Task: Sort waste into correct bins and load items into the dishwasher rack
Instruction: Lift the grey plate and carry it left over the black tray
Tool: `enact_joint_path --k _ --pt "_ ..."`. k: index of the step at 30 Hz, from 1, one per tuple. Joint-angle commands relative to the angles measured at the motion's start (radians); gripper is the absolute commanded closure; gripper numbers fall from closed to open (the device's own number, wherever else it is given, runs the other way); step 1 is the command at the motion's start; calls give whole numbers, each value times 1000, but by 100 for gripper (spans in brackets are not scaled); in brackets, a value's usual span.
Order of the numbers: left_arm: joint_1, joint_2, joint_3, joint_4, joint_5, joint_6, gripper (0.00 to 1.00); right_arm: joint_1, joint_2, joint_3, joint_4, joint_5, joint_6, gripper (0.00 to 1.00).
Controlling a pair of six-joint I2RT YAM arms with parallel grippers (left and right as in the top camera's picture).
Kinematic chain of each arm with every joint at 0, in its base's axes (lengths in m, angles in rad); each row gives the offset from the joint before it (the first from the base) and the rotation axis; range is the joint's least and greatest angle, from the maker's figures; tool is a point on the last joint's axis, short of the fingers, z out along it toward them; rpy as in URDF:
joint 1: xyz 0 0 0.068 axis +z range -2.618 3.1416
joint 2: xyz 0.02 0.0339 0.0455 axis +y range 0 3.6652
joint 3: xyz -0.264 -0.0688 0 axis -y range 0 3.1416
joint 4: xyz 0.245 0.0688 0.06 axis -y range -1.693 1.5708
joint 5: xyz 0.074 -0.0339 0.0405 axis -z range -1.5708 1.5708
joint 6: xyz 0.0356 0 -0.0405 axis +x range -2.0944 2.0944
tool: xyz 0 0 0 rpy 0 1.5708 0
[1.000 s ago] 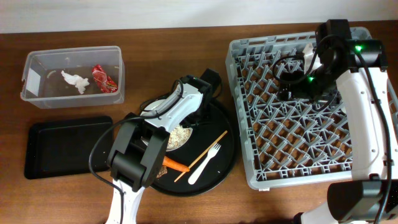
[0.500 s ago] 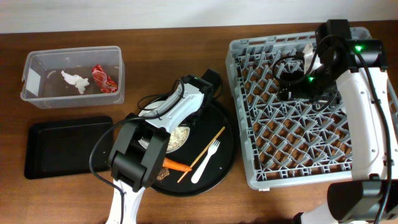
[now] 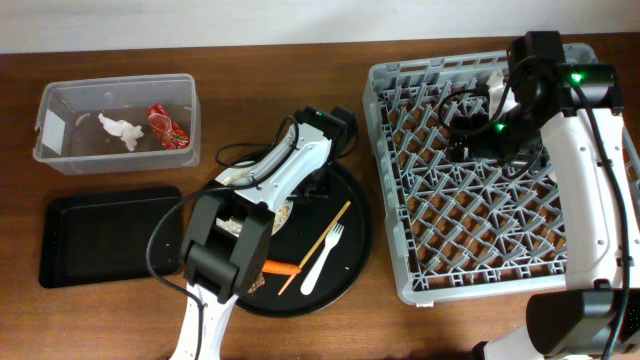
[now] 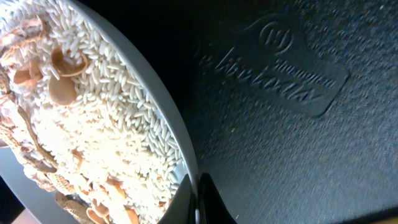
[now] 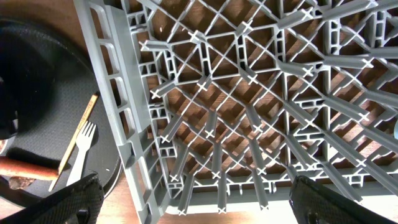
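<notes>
The round whitish plate (image 3: pixel 238 178) holds white rice and beige flaky food scraps (image 4: pixel 93 124) and sits on the round black tray (image 3: pixel 350 270). My left gripper (image 4: pixel 196 199) is shut on the plate's rim at its right side (image 3: pixel 305 188). An orange carrot (image 3: pixel 281 267), a small brown lump (image 3: pixel 252 284), the white fork (image 3: pixel 322 258) and the chopstick (image 3: pixel 318 245) lie on the same tray. My right gripper (image 5: pixel 199 211) is wide open and empty above the grey dishwasher rack (image 3: pixel 480 250). The bowl and cups are not visible.
The clear tub (image 3: pixel 60 150) at the far left holds a white tissue (image 3: pixel 120 130) and a red wrapper (image 3: pixel 168 125). The shallow black tray (image 3: pixel 105 235) lies in front of it. The rack's near wall (image 5: pixel 130 124) stands beside the round tray.
My left gripper has closed on the plate's rim. The round tray with the fork, chopstick and carrot has shifted slightly left. The right arm has not moved.
</notes>
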Motion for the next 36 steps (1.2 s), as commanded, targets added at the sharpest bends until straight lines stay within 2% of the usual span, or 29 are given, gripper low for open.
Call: enact_joint_path --k 1,9,16,23,29,36 --pt "4 5 51 -58 -40 14 100 5 1 2 -1 -8 -6 1" --pt "4 -11 76 -149 -40 11 100 5 1 2 -2 -8 -6 1" --pt "20 -121 76 -156 -41 6 100 5 1 2 -9 -8 -6 1" --pt "135 -245 75 -217 -40 12 100 5 1 2 -16 -4 -7 1" --pt "246 -277 75 -229 -31 69 100 5 1 2 -20 -4 -7 1" --pt "387 -277 75 -212 76 167 100 5 1 2 -24 -4 -7 1"
